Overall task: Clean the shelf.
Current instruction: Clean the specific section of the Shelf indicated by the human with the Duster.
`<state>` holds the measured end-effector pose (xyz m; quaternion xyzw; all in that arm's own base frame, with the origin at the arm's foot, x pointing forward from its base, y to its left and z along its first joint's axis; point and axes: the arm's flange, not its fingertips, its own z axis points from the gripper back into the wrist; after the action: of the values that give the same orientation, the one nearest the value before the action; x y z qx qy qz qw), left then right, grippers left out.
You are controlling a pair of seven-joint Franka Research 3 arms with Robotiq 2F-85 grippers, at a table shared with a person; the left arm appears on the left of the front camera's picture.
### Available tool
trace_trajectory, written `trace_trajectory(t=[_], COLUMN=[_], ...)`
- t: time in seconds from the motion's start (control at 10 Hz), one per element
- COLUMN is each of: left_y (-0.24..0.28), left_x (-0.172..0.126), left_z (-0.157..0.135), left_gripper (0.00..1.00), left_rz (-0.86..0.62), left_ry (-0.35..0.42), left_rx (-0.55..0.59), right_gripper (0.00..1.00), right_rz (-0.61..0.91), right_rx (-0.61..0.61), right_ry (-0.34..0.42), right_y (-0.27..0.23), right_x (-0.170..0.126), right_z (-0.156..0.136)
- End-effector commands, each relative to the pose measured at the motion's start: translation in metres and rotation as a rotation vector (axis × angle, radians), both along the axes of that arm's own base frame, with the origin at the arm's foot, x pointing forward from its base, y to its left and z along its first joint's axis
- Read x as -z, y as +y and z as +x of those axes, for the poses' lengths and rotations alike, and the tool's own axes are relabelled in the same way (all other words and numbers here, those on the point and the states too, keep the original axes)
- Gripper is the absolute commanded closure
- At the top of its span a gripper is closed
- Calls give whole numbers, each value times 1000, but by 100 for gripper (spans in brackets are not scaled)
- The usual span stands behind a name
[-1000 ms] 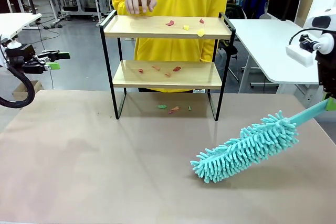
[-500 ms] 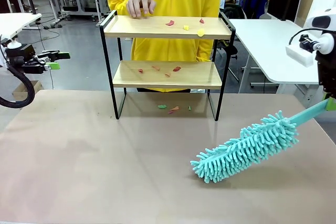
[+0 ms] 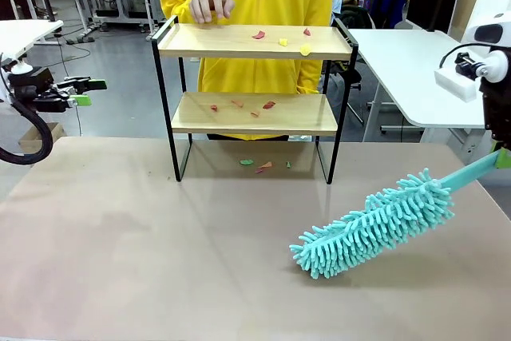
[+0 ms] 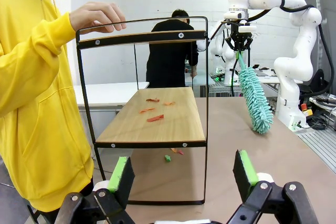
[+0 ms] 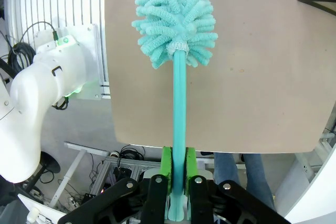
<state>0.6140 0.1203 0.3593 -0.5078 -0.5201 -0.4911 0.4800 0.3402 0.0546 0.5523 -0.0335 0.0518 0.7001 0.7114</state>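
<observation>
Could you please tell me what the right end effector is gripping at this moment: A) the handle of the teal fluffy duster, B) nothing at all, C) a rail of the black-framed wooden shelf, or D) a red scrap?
A: the right end effector is shut on the slim handle of the teal fluffy microfibre duster, as the right wrist view shows.

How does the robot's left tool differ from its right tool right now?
The left tool stands open and empty; the right tool is shut on the thin handle of the fluffy teal microfibre duster. The left tool faces the end of the black-framed two-tier wooden shelf; the right tool points down along the duster toward the beige tabletop. Both are black with green pads.
</observation>
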Motion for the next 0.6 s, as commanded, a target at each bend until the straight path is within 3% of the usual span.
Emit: trace_trajectory(t=[0.0,0.1,0.3,0.4,0.5], left_y=[1,1,1,1,1], left_x=[-2,-2,-2,-2,-2], left_z=[-2,-2,-2,-2,-2], left_gripper=[0,0,0,0,0], left_rz=[-1,-1,-1,-1,-1], left_ry=[-14,-14,-14,-14,-14], left_rx=[-3,-3,-3,-3,-3], right_gripper=[87,87,87,87,87], right_rz=[73,200,273,304,372], right_rx=[41,89,144,242,353], right_ry=[-30,-61,-100,-76,-109], right_y=[10,22,53,73,101], right_x=[-18,-40,-69,-84,-99], right_z=[-8,-18,-40,-54,-73])
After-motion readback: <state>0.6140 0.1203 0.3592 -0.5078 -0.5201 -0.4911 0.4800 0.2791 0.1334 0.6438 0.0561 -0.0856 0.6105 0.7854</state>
